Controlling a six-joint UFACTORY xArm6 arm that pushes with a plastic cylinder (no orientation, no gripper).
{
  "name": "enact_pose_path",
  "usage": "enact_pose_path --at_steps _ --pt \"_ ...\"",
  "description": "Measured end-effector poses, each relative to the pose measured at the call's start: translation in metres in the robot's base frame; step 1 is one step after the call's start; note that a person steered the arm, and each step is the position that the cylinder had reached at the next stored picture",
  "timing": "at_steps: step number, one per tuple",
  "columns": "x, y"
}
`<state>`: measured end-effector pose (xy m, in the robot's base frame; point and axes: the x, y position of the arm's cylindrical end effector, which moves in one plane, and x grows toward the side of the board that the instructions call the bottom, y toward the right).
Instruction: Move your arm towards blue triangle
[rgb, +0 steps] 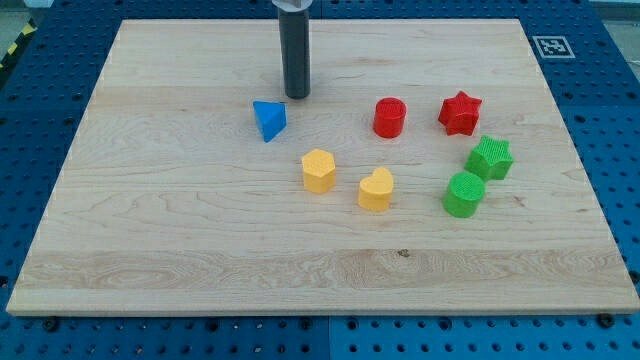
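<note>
My tip (297, 96) (a bare rod, no end effector to open or close) rests just above-right of the blue plastic triangle (268, 120) on the pale wooden worktop (180, 230).

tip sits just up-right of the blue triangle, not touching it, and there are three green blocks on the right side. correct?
Not quite: the camera view shows two green blocks, not three, a green star and a green cylinder, at the view's right. The rest holds: my tip sits just up and right of the blue triangle, with a small gap between them.
</note>
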<state>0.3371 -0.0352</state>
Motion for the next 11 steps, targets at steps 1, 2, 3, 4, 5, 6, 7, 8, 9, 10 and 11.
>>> enact_pose_path --at_steps 1,2,3,4,5,6,7,8,9,10,11 --pt "-0.027 0.000" --pt "-0.052 0.000" --pt "-0.061 -0.001" --pt "-0.047 -0.010" --pt "-0.025 -0.039" --pt "0.009 -0.083" --pt "0.077 -0.090" --pt "0.098 -0.062" --pt "0.093 -0.056" --pt "0.082 -0.054" --pt "0.081 -0.027"
